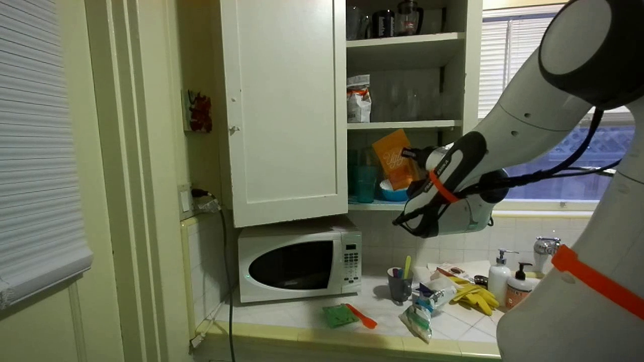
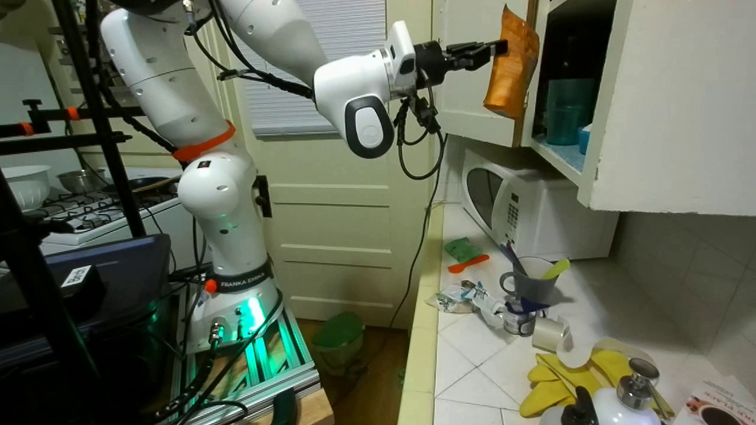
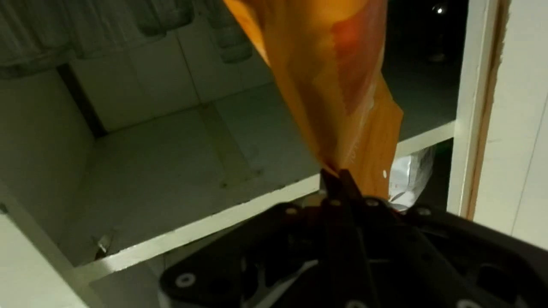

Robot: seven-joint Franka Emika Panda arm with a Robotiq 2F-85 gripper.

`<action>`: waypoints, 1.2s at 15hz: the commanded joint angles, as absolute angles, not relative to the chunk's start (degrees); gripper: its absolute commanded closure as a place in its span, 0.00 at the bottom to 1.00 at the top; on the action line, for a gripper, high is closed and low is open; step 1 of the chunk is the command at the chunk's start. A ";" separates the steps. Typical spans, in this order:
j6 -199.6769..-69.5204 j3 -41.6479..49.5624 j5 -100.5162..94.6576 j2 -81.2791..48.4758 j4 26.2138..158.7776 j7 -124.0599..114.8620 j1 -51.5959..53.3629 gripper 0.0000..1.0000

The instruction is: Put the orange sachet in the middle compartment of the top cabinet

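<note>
Hand pinching orange sachet between 2 fingertips, in front of top cabinet; white microwave below.

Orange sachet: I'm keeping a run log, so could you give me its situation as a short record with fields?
item: orange sachet
held by: hand, pinched at an edge
position: outside the top cabinet, in front of its opening
cabinet door: open
middle compartment: holds a white bag and faint clear glassware
placement: not yet done
</note>
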State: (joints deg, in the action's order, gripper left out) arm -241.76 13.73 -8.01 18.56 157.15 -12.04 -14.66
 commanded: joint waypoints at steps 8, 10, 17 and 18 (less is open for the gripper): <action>-241.64 15.01 -2.99 29.38 153.27 -4.04 -14.69 1.00; -241.53 15.41 -3.24 28.88 153.95 -4.50 -13.96 1.00; -244.30 12.65 6.22 25.77 148.09 -3.48 -13.83 1.00; -241.88 11.73 9.14 27.16 145.48 -2.80 -14.26 1.00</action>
